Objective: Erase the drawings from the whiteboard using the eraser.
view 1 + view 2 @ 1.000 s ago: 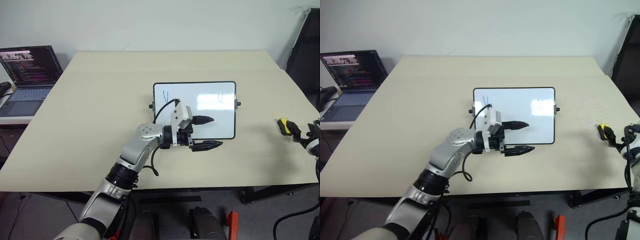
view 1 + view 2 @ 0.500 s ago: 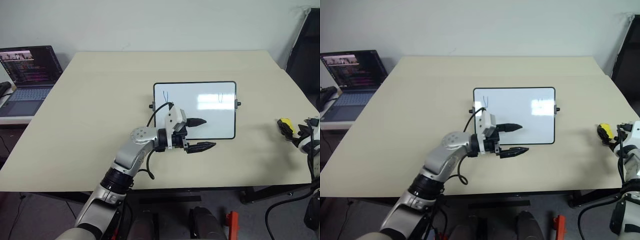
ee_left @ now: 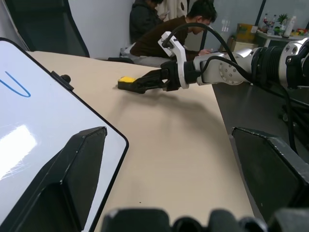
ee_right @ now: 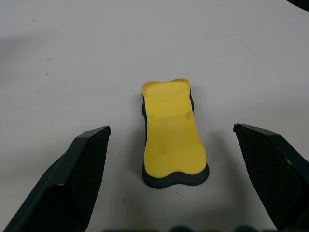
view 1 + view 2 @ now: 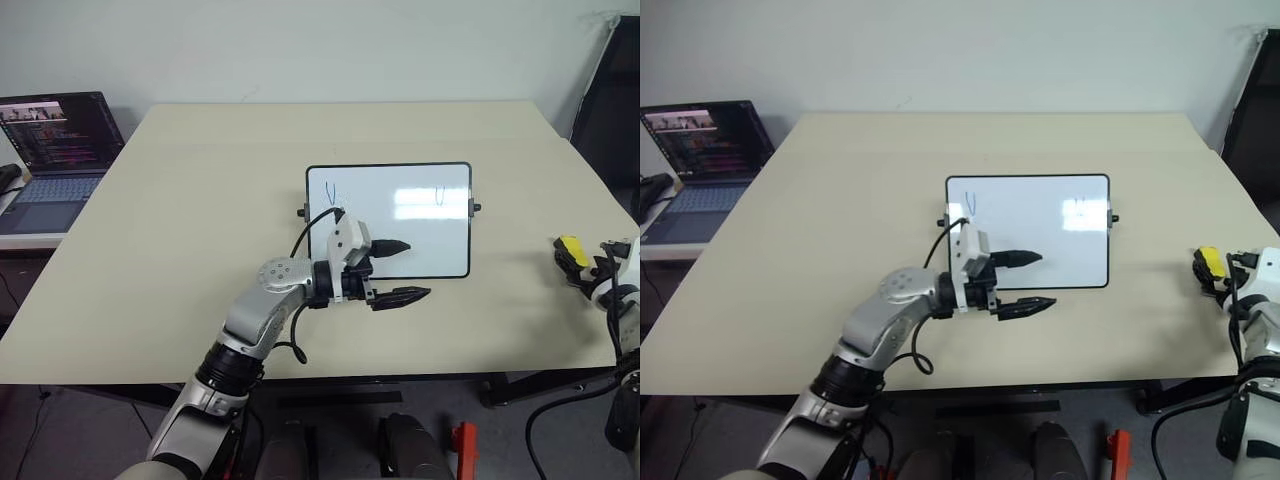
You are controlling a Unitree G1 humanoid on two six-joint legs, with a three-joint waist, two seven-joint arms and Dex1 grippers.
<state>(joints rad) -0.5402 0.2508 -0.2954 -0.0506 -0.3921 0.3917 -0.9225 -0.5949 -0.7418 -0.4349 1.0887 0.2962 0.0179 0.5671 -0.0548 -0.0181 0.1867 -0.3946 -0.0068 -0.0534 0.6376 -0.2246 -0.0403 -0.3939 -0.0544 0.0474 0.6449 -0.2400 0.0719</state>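
The beige table (image 5: pixel 200 230) spreads wide in front of me, with plenty of bare surface to the left of the whiteboard and along the near edge; its right edge runs close past my right arm. A laptop (image 5: pixel 55 150) sits off the table's left side, cut by the frame's border.

The whiteboard (image 5: pixel 420 235) lies flat near the table's middle, black-framed, with a small knob on each short side. The drawings (image 5: pixel 333 194) are thin blue strokes near its far edge, one at the left end and another at the right; they are too small to make out in shape.

My left gripper (image 5: pixel 400 270) points across the whiteboard's near left corner, its two black fingers spread apart and holding nothing; one finger lies over the white surface, the other over the table just off the near frame.

The eraser (image 4: pixel 173 133) lies on the table near the right edge, well apart from the whiteboard, yellow face up on a dark base. My right gripper (image 4: pixel 174 164) is spread wide with a finger on either side of the eraser, neither touching it. In the head views the right hand is partly cut off at the frame's border.
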